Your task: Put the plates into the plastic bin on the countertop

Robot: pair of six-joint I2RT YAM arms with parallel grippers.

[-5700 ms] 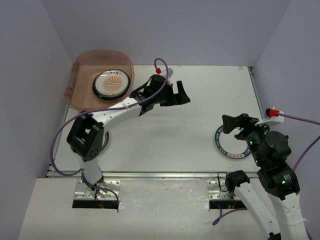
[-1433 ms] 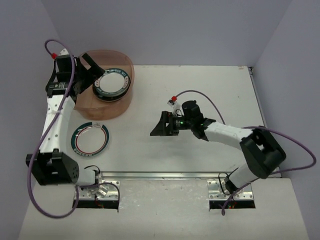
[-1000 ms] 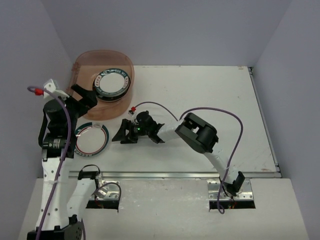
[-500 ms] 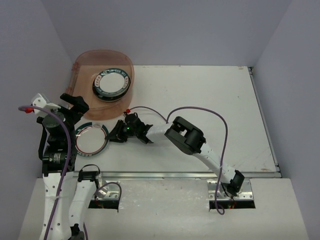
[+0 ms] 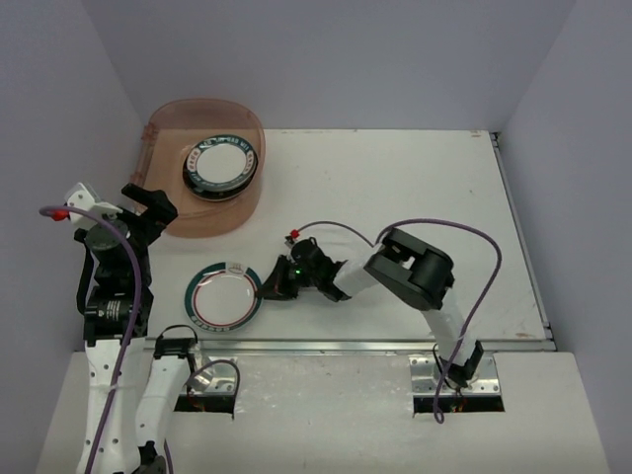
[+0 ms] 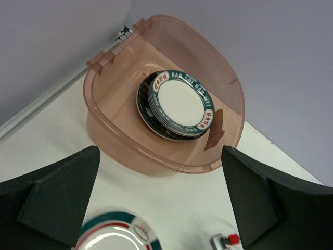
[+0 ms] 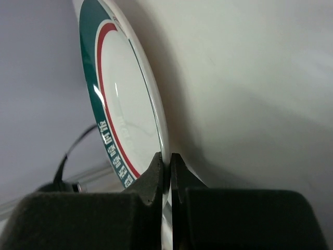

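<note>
The plastic bin [image 5: 176, 212] stands at the far left of the countertop [image 5: 395, 197] with a stack of plates [image 5: 222, 166] inside, the top one white with a teal rim. One more white plate with a teal-and-red rim [image 5: 225, 298] lies near the front edge. My right gripper [image 5: 269, 287] is shut on its right rim; the right wrist view shows the gripper [image 7: 167, 159] pinching the thin edge of the plate [image 7: 125, 120]. My left gripper [image 5: 148, 203] hangs open left of the bin. Its wrist view looks down on the bin [image 6: 156, 156], the stack [image 6: 179, 103] and the loose plate [image 6: 117, 238].
A metal rail [image 5: 346, 346] runs along the countertop's front edge. Purple walls close in the back and both sides. The right arm's purple cable [image 5: 434, 229] loops over the middle of the table.
My right gripper has shut on the loose plate's rim and drawn the plate right and toward the front edge. The left arm backed away from the bin, then held still.
</note>
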